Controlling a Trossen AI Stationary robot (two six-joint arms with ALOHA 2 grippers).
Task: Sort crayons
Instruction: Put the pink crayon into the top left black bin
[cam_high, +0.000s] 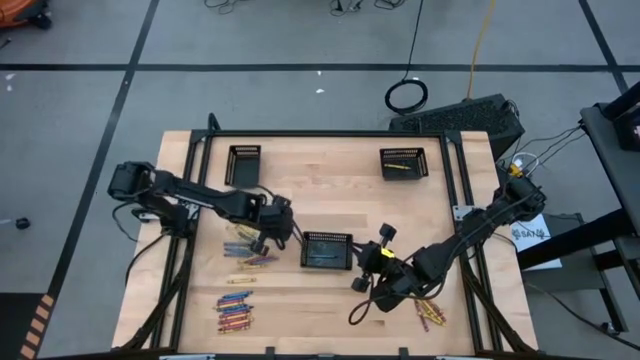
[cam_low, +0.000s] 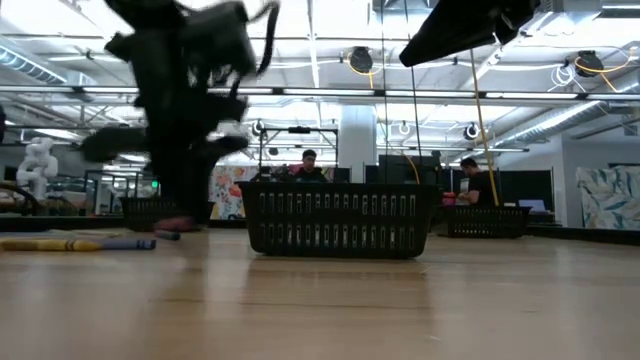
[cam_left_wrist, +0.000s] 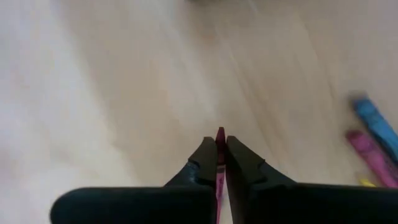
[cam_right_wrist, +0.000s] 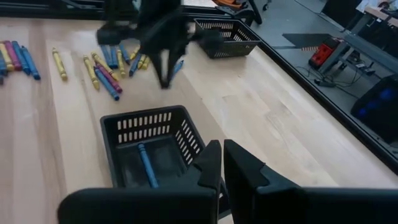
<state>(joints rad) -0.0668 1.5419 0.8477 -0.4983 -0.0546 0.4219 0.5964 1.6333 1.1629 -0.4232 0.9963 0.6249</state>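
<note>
Three black mesh trays on the table. Crayons lie in three loose groups; exact count indeterminable.

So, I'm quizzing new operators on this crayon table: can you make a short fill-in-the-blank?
1. The left claw is shut on a ____ crayon.
2. The middle tray holds one ____ crayon.
3. The right claw hangs shut and holds ____.

Missing words: pink; blue; nothing

Bright overhead lighting, motion-blurred left arm, soft hazy left wrist view
</note>
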